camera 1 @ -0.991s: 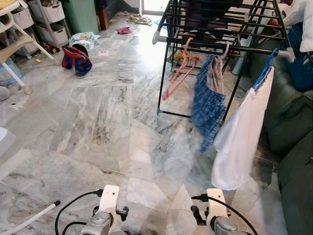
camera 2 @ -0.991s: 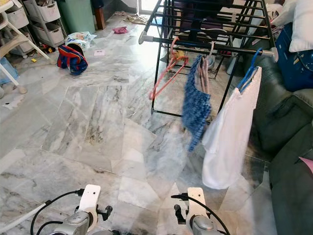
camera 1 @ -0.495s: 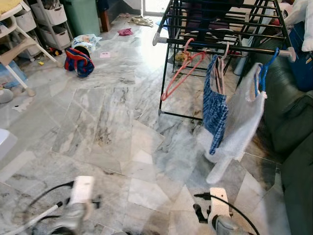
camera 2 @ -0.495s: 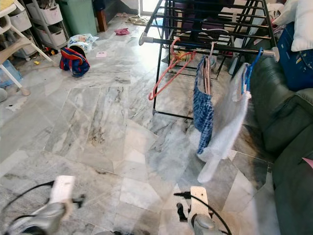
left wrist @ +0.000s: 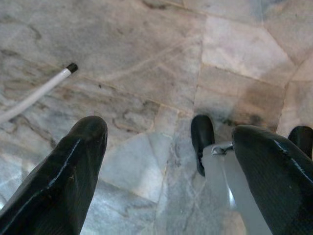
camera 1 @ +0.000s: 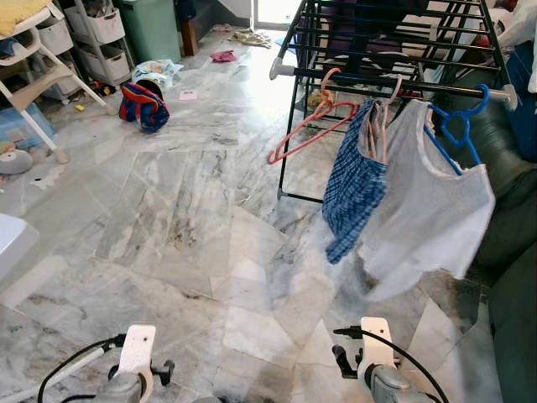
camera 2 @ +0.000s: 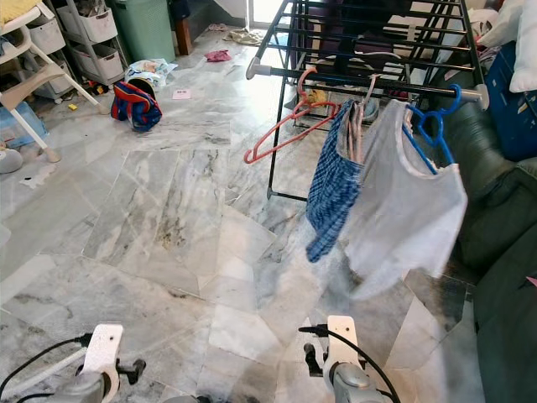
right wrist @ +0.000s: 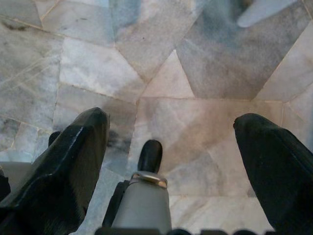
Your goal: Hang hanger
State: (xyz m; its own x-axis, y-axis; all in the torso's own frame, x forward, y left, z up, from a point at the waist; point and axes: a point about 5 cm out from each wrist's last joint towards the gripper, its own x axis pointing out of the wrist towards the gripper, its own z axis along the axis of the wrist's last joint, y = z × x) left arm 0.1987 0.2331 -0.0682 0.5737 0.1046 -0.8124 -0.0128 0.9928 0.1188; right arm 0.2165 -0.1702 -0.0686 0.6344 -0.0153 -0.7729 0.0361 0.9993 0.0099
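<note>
1. Your two grippers hang low at the bottom of the head views, pointing down at the marble floor (camera 1: 168,210). The left gripper (left wrist: 168,142) has its two black fingers spread wide with nothing between them, only floor tiles beyond.
2. The right gripper (right wrist: 171,132) is likewise spread wide and empty, its fingers framing bare tiles.
3. The blue hanger (camera 1: 457,126) sits well ahead of you and up to your right, hooked over the front rail of the black drying rack (camera 1: 289,101) near the rail's right end. It is well apart from both grippers, which are down near the floor.
4. A white shirt (camera 1: 428,210) hangs on that blue hanger, swung out at a tilt and blurred, so its exact edges are hard to read.
5. Just to the left of the shirt a blue checked cloth (camera 1: 352,189) hangs from the same rail, touching or nearly touching the shirt.
6. Further left on the rail an empty pink hanger (camera 1: 306,134) dangles tilted, its lower bar pointing down to the left.
7. A dark green sofa (camera 1: 512,252) stands at the right edge, beside the rack.
8. Far off on the left floor lies a red and blue bag (camera 1: 143,105), near white storage drawers (camera 1: 84,42) and a white chair (camera 1: 33,75).
9. A white cable (left wrist: 34,95) lies on the floor near your left gripper.
</note>
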